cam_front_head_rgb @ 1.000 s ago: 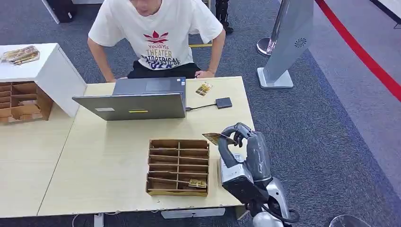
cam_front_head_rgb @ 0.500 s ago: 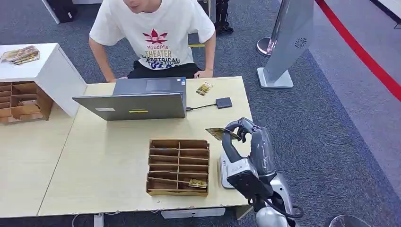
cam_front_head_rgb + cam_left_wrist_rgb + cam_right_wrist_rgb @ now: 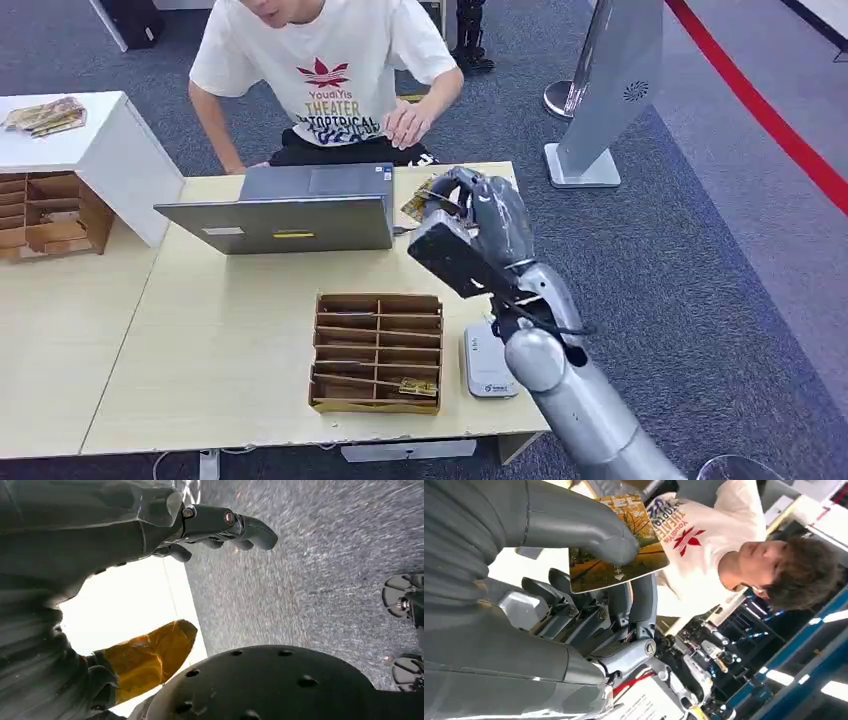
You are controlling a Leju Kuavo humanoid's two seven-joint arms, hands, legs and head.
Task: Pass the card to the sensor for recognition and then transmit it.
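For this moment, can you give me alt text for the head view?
The robot's right hand holds a card out over the far edge of a wooden table toward a seated person, whose hand is raised. A laptop, a cardboard organizer and a white sensor sit on the table.

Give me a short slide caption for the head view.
Robot's right hand holds a card out toward a seated person behind a laptop.

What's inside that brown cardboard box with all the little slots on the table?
The slotted brown cardboard organizer holds one yellowish card, lying in the lower right slot. The other slots look empty, though their dividers hide the slot floors.
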